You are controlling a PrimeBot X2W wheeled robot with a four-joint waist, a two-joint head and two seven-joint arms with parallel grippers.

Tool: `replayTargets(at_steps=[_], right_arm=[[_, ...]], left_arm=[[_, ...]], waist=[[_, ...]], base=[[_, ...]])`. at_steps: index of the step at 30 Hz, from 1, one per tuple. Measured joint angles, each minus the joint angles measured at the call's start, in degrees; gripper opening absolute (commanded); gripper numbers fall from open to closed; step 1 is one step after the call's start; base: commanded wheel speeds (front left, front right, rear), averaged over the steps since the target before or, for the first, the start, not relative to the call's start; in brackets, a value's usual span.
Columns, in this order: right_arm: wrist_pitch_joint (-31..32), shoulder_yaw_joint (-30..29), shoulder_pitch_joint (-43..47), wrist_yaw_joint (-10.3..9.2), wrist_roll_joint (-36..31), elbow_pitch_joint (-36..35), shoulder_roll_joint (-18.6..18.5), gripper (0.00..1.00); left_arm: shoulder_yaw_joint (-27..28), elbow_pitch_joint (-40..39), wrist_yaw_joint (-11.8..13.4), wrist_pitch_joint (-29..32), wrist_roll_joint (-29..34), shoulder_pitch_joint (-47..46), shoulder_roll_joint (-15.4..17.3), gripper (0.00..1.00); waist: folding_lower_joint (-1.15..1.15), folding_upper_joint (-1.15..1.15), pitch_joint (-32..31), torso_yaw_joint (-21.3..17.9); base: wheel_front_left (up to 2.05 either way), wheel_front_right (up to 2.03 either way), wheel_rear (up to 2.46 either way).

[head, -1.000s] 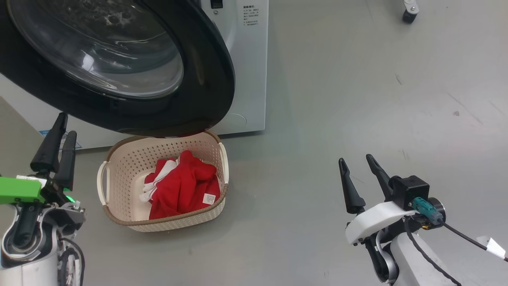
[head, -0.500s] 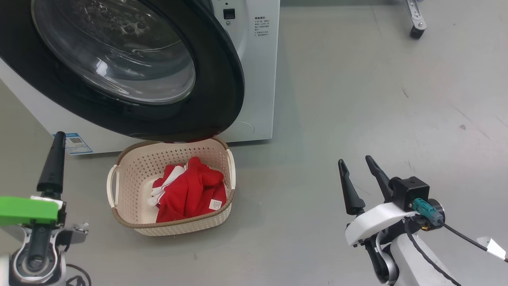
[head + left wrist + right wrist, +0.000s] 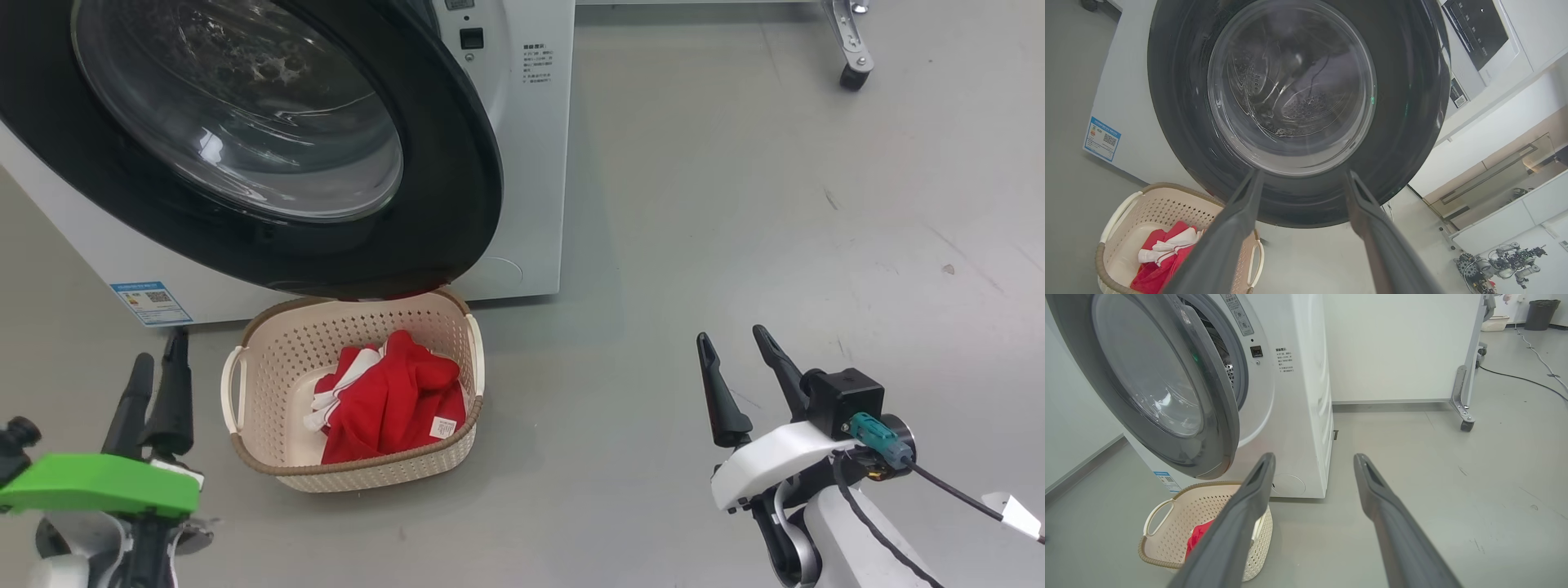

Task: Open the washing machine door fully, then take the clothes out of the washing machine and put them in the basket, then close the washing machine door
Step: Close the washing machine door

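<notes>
Washing machine: stands on the grey floor, with a blue label sticker low on its front.

Washing machine door: swung out from the drum mouth and standing ajar, as the right wrist view confirms. Its black rim overhangs the far edge of the basket.

Basket: on the floor directly in front of the machine, beneath the door's lower edge.

Clothes: red with white trim, lying bunched inside the basket, white label facing up.

Left gripper: low at the left, just beside the basket, pointing toward the door. The jaws are apart, as the left wrist view shows, with nothing between them.

Right gripper: over bare floor, well apart from the basket and the machine. The jaws are apart and hold nothing.

Castor wheel: on a metal leg at the far right.
</notes>
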Motion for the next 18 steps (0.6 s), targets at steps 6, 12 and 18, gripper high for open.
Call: replayTargets(at_steps=[6,12,18], right_arm=[[-0.01,-0.05,0.54,0.00,0.03,0.01,0.00,1.00],[0.00,-0.07,0.54,0.00,0.03,0.01,0.01,1.00],[0.00,-0.10,0.57,0.00,0.03,0.00,0.01,1.00]], left_arm=[[-5.11,1.29,-0.03,-5.57,7.00,1.98,2.96,1.00],[-8.73,3.72,-0.04,-11.91,13.44,3.47,5.55,1.00],[-9.96,7.67,-0.05,-17.81,20.49,4.86,7.35,1.00]], waist=[[0.00,0.00,-0.42,-0.14],[0.00,0.00,-0.82,-0.32],[0.00,0.00,-1.19,-0.56]], base=[[0.00,0.00,0.00],[0.00,0.00,0.00],[0.00,0.00,0.00]])
